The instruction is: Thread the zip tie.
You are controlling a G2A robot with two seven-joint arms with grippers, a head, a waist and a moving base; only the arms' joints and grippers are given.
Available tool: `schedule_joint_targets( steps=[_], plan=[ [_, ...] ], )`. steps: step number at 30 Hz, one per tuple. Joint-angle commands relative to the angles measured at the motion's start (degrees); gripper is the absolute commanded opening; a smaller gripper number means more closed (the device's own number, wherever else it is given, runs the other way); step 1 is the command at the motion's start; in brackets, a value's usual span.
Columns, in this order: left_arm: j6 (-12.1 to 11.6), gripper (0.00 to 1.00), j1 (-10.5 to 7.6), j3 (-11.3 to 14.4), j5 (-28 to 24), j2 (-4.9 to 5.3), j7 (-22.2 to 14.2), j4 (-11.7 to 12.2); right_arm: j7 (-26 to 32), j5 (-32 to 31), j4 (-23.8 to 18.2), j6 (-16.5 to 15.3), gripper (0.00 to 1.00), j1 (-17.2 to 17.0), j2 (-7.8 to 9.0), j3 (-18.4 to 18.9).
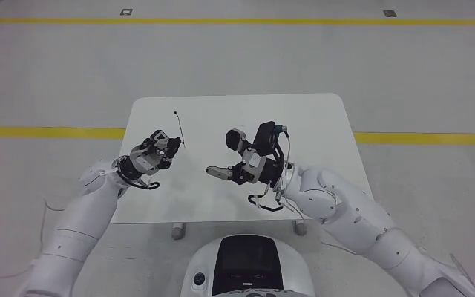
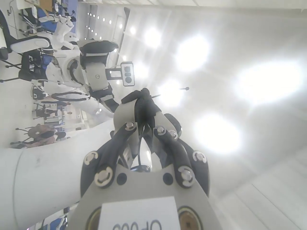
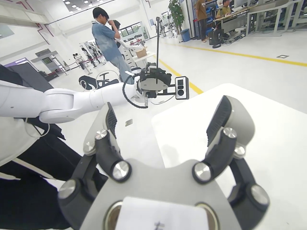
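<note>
Over the left part of the white table point(image 1: 312, 119), the left gripper point(image 1: 172, 146) hangs above the top with its jaws closed on the black zip tie point(image 3: 157, 48). The tie stands nearly upright out of the fingers, clear of the table. Its small head point(image 3: 157, 19) sits at the free upper end, with nothing passed through it. In the left wrist view the strap's lower part point(image 2: 140, 149) runs back between the fingers towards the palm and curls there; whether that curl is the pointed tip I cannot tell.

Further right, near the table's middle, the right gripper point(image 1: 225, 154) is turned towards the left one, well apart from it. Its jaws are spread wide and hold nothing; the ribbed pads point(image 3: 219, 118) face each other across an open gap.

As I judge it, the tie is picked up and presented, and that is all that is done. No loop is formed, and the tip has not entered the head. Left to do: the right gripper must close on the tie, the strap must be bent round, and its end fed through the head and drawn tight.

The table is a plain rounded rectangle with a matt white top. It stands on a pale grey floor crossed by yellow lines point(image 1: 237, 21), with small plates point(image 1: 127, 12) set into it. The room is a large bright hall, with a potted plant point(image 3: 176, 8) and desks with monitors point(image 3: 251, 5) along the far side.
</note>
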Motion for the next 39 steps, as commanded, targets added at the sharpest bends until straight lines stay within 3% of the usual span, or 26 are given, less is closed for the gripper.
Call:
schedule_joint_targets(
  steps=[1, 8, 11, 25, 33, 35, 39],
  plan=[
    [0.0, 0.0, 0.04, 0.0, 0.0, 0.01, 0.0, 0.0, 0.0, 0.0, 0.0, 0.0, 1.0, 0.0, 0.01, 0.0],
    [0.1, 0.0, 0.22, 0.1, -0.3, -0.05, 0.6, -0.2, 0.0, 0.0, 0.0, 0.0, 1.0, 0.0, 0.01, 0.0],
    [0.6, 0.0, 0.89, 0.3, -1.9, -0.26, 1.4, -1.0, -0.3, 2.8, -0.9, 0.0, 1.0, -0.8, -0.28, -0.6],
    [1.5, 0.0, -0.5, 1.5, -4.6, -1.23, -2.3, -0.1, 2.4, 28.0, 1.6, 0.0, 1.0, 1.4, -2.48, -3.2],
    [1.0, 0.0, -0.71, 1.5, -4.2, -1.28, -2.6, -0.4, 2.4, 28.4, 1.7, 0.0, 1.0, 1.7, -2.58, -3.0],
    [0.4, 0.0, -0.41, 1.6, -4.8, -1.45, -0.4, -0.3, 2.3, 33.9, 1.2, 0.0, 1.0, 0.2, -2.91, -3.3],
    [-1.0, 0.0, -0.29, 2.0, -5.7, -1.86, -1.2, 0.1, 5.8, 48.1, 3.6, 0.0, 1.0, -0.5, -3.85, -2.9]
  ],
)
